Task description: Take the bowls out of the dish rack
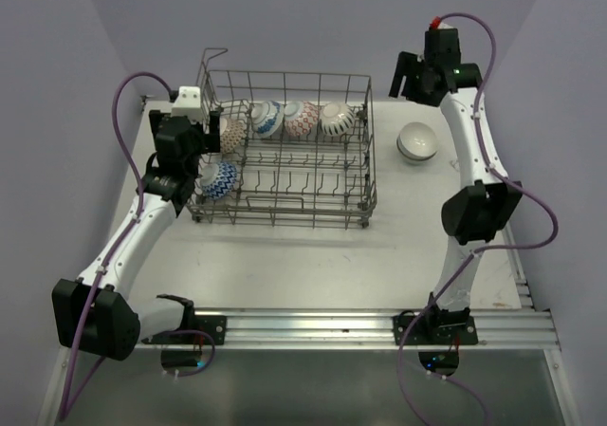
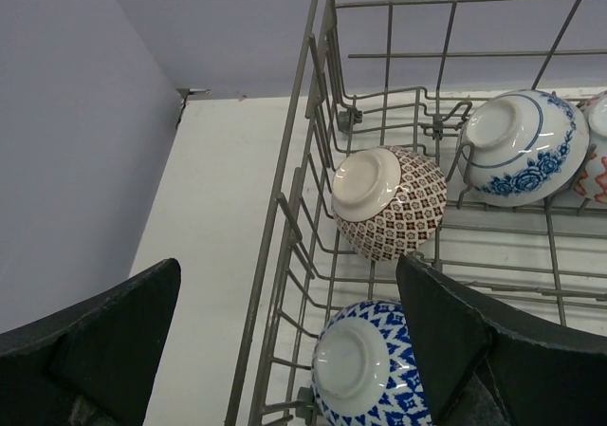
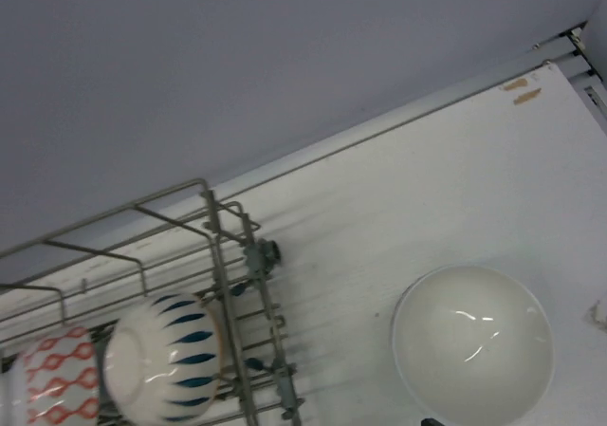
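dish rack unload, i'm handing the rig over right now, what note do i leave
Left gripper: open, over the dish rack's left end, holding nothing.
Right gripper: high above the white bowl, nothing seen in it; jaws unclear.
Done: white bowl upright in another bowl on the table, right of the rack.
To do: five bowls in the rack: brown-patterned, blue-triangle, blue-floral, red-patterned, blue-teardrop.

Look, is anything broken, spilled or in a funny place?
Nothing stands out. The plain white ceramic bowl sits upright in another bowl on the white table, right of the grey wire dish rack. Five patterned bowls lean on their sides inside it, as racked dishes do. No chips or spills show.
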### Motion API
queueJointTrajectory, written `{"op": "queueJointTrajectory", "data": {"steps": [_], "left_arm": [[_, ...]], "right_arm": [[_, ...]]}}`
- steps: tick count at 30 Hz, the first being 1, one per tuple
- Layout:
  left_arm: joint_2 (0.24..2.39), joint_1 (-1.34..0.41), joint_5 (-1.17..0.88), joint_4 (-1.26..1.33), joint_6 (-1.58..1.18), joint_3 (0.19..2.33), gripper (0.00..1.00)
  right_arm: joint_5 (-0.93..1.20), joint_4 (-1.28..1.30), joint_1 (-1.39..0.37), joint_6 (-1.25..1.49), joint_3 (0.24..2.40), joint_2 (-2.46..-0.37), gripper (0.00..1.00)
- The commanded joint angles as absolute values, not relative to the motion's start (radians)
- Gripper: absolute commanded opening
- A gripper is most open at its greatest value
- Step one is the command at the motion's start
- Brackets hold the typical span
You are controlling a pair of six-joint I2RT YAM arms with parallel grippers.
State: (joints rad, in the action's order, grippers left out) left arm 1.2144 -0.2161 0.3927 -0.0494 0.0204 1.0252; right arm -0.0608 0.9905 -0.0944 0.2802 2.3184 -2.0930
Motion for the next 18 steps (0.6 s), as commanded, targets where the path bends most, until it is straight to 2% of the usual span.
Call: {"op": "queueJointTrajectory", "data": {"steps": [1, 8, 12, 15, 16, 18], "left_arm": [[1.206, -0.209, 0.38, -0.04, 0.014, 1.072, 1.0], [1.226, -0.209, 0.39, -0.049, 0.017, 1.08, 1.0], [1.226, -0.209, 0.387, -0.054, 0.015, 1.083, 1.0], [1.227, -0.209, 0.377, -0.057, 0.011, 1.084, 1.0], [1.226, -0.209, 0.376, -0.058, 0.011, 1.085, 1.0], [1.23, -0.209, 0.374, -0.061, 0.009, 1.088, 1.0]], "right_arm": [[0.047, 0.725, -0.188, 0.342, 2.204, -1.913, 0.75], [0.147, 0.788, -0.293, 0.449, 2.437, -2.115, 0.84], [0.114, 0.735, -0.321, 0.471, 2.41, -2.154, 0.86], [0.109, 0.724, -0.324, 0.477, 2.413, -2.195, 0.93], [0.115, 0.706, -0.327, 0.473, 2.408, -2.203, 0.99], [0.089, 0.7, -0.33, 0.462, 2.398, -2.221, 0.99]]}}
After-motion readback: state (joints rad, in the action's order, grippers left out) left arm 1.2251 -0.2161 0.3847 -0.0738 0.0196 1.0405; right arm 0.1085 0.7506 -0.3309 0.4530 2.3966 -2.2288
